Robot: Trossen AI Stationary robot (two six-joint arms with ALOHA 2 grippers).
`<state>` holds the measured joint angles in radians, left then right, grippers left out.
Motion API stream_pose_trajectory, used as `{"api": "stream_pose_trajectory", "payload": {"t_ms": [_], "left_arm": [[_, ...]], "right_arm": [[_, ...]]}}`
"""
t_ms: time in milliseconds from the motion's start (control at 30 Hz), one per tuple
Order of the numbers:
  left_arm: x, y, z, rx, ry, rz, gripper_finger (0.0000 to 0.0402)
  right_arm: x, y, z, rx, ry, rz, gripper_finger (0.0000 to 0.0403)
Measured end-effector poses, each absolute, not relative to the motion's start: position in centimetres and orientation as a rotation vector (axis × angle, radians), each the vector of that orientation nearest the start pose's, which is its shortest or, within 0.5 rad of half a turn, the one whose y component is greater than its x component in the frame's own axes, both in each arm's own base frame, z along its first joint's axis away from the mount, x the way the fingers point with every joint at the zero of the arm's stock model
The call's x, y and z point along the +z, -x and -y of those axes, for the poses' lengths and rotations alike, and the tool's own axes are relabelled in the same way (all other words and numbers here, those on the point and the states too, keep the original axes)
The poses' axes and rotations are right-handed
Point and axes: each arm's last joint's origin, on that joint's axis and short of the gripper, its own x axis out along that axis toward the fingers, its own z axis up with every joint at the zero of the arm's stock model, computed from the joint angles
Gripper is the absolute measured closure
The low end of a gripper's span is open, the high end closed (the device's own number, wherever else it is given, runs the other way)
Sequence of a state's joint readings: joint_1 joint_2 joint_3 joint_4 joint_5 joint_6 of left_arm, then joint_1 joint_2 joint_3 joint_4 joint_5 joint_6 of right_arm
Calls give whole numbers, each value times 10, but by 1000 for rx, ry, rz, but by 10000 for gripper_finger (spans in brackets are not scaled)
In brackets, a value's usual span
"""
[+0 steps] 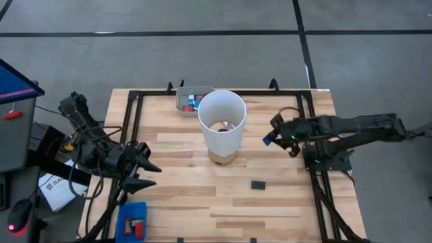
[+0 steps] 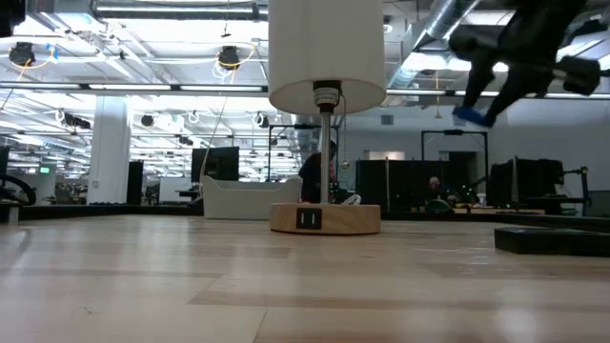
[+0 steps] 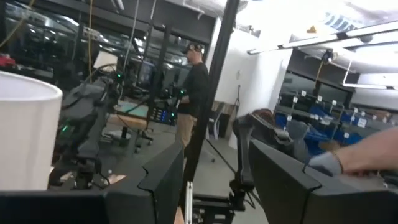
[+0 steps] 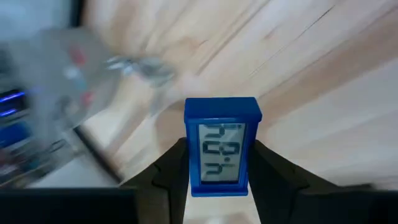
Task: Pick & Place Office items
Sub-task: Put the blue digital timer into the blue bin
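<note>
Blue piece [image 4: 222, 147] in right gripper [image 4: 217, 168]

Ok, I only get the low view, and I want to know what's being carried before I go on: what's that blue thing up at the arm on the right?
Observer: The right gripper is shut on a small blue clock. The right wrist view shows its digital display.
Operator: Where is it over the table?
Observer: From above, it hangs to the right of the white lamp, apart from it.
Operator: And the other arm? I can't see it at all.
Observer: The left gripper is open and empty, near the table's left edge, not far from a blue tray at the front corner.
</note>
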<state>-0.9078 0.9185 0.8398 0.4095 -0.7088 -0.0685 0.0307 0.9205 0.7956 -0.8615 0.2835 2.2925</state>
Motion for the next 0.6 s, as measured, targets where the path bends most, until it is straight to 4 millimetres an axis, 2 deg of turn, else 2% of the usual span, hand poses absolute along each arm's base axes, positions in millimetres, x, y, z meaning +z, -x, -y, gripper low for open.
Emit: {"api": "stream_pose_trajectory", "payload": {"t_ms": [100,200,400,500,600], "left_arm": [[379,-133,149,-210,293,195,224],[370,-135,162,-214,255,159,224],[346,-146,194,-145,165,74,224],[346,-150,208,-86,114,61,224],[354,-154,219,-1,42,62,224]], "right_arm": [[272,-165,-16,-1035,-1895,-151,265],[288,-176,-35,-902,-1835,-36,256],[325,-197,-77,-812,-1639,164,260],[336,-205,-101,-786,-1547,251,266],[347,-213,-126,-734,-1503,346,268]]}}
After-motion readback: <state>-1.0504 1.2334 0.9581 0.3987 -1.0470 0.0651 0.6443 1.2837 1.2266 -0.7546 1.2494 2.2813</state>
